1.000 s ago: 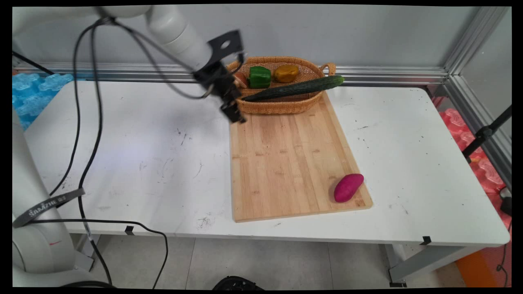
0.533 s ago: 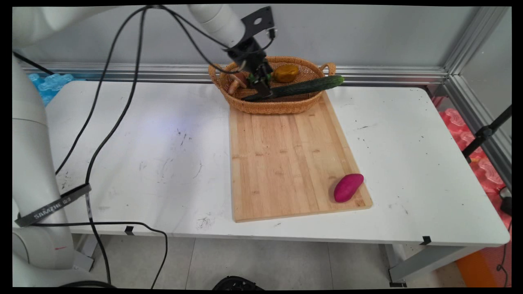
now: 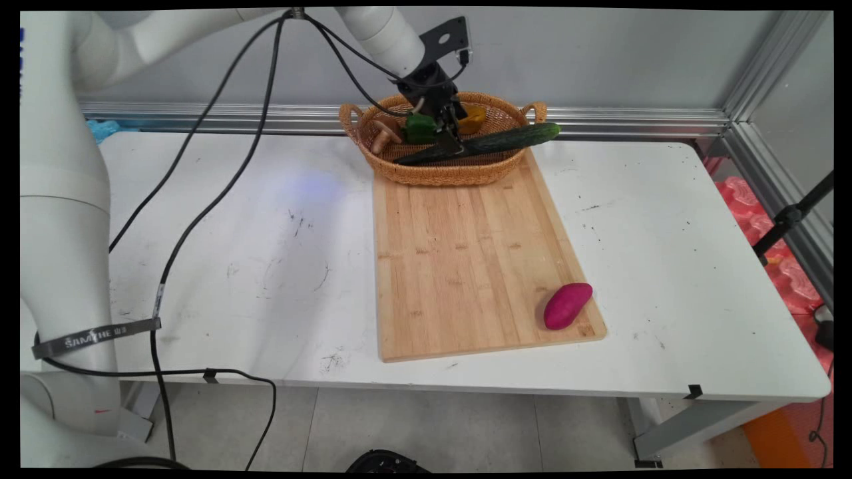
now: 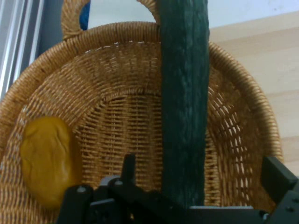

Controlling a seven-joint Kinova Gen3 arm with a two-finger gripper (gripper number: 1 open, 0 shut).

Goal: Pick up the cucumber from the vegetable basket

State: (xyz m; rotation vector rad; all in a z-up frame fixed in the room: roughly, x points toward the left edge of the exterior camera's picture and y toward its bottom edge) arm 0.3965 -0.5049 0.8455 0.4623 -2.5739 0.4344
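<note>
My black two-finger claw (image 4: 201,186) hangs spread wide astride the long dark-green cucumber (image 4: 184,93), whose length runs straight ahead between my fingers.

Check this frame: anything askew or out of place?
The cucumber doesn't fit the wicker basket: it lies slanted, one end sticking out over the rim near the right handle. The claw is open astride it. The purple sweet potato sits near the cutting board's corner. Nothing spilled.
</note>
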